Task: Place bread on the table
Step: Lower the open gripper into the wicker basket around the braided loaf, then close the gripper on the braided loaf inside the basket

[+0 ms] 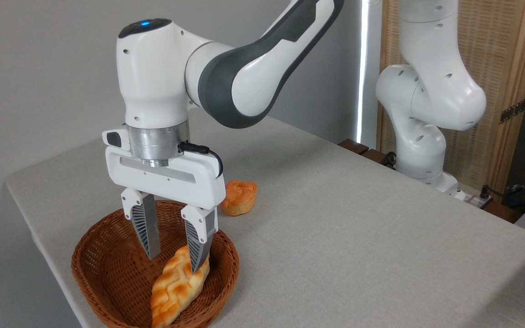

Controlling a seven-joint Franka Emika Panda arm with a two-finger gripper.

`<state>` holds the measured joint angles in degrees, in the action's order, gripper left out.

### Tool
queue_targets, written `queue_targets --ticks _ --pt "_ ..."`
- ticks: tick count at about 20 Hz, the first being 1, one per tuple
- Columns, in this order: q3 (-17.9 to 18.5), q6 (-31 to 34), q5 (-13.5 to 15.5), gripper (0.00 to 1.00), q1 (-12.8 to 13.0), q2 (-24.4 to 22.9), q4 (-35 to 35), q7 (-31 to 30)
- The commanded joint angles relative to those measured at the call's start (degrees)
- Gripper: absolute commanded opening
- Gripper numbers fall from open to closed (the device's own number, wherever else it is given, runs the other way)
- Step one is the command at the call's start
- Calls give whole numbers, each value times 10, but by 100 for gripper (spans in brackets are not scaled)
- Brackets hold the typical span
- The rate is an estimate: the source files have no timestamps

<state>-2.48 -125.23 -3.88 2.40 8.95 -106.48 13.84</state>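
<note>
The bread [173, 289], a long braided loaf with golden-brown ridges, lies inside the brown wicker basket [103, 259] at the front left of the table [335, 228]. My gripper [174, 263] hangs open just above the loaf's far end. The finger at the right of the picture overlaps the loaf's upper end, and the other finger [146, 228] stands over the basket floor beside the loaf. Whether the fingers touch the bread I cannot tell.
A small round orange bun [239, 197] sits on the tabletop just behind the basket to the right. The arm's white base [419, 136] stands at the table's far right edge. The grey-beige cloth stretches to the right of the basket.
</note>
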Motion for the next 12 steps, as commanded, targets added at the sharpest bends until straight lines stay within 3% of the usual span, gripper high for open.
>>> queue_targets --ticks 1,4,6,7,8,9,12 --pt "3 -4 -15 100 4 4 -10 -14" --pt "-2 -4 -17 100 4 9 -16 -13" --pt "-3 -4 -34 100 4 12 -19 -13" --pt "-3 -4 -41 94 4 12 -21 -11" --pt "-3 -5 -42 69 4 12 -21 -9" --pt "-3 -5 -42 57 5 12 -21 -8" --pt "-4 -5 -42 48 4 12 -21 -8"
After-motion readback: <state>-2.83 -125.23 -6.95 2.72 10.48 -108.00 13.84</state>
